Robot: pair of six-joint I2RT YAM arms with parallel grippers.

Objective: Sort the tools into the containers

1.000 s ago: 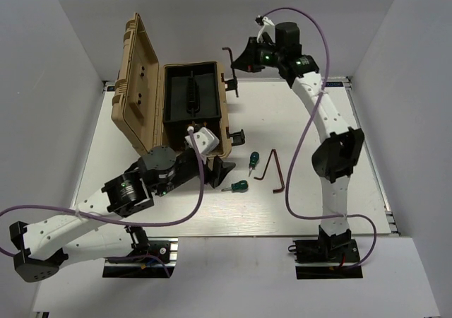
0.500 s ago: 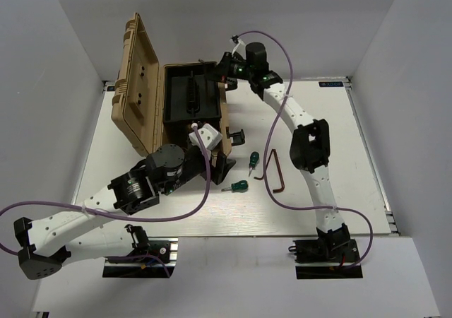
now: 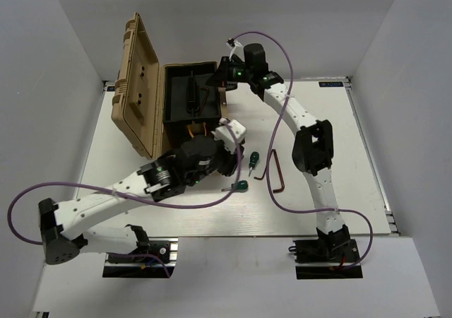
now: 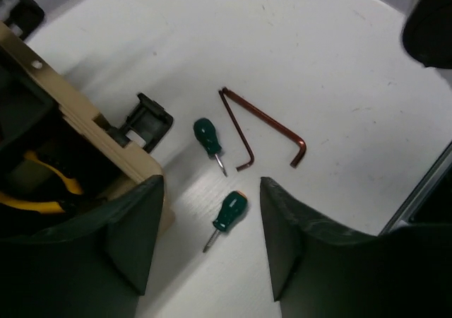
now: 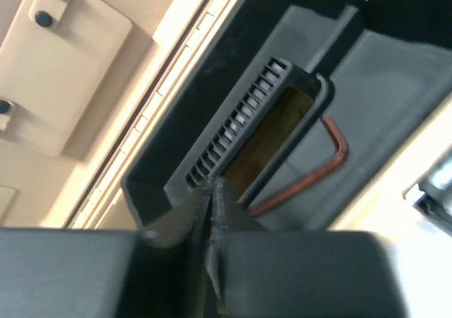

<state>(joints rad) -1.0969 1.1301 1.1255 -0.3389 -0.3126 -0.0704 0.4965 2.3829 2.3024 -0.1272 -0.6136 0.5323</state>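
Two green-handled screwdrivers [image 3: 253, 160] [image 3: 240, 186] and two dark-red hex keys [image 3: 272, 169] lie on the white table right of the open tan toolbox [image 3: 134, 85]. My left gripper [image 3: 232, 162] is open and empty, hovering by the box's front right corner. In the left wrist view my left gripper [image 4: 212, 185] points toward one screwdriver [image 4: 229, 212], with the other screwdriver [image 4: 207, 134] and the hex keys [image 4: 265, 121] beyond. Yellow pliers [image 4: 49, 184] lie inside the box. My right gripper [image 3: 221, 74] [image 5: 212, 185] is shut and empty over the black tray [image 5: 395, 78], where another hex key [image 5: 314, 178] lies.
The toolbox lid [image 3: 133, 56] stands upright on the left. A black latch [image 4: 146, 119] sticks out from the box's right wall near the screwdrivers. The tray's slotted handle [image 5: 247, 120] sits right under my right fingertips. White walls enclose the table.
My left gripper moved right from the box's front to above the screwdrivers; pliers now show in the box. My right arm swung left from the back to over the tray.
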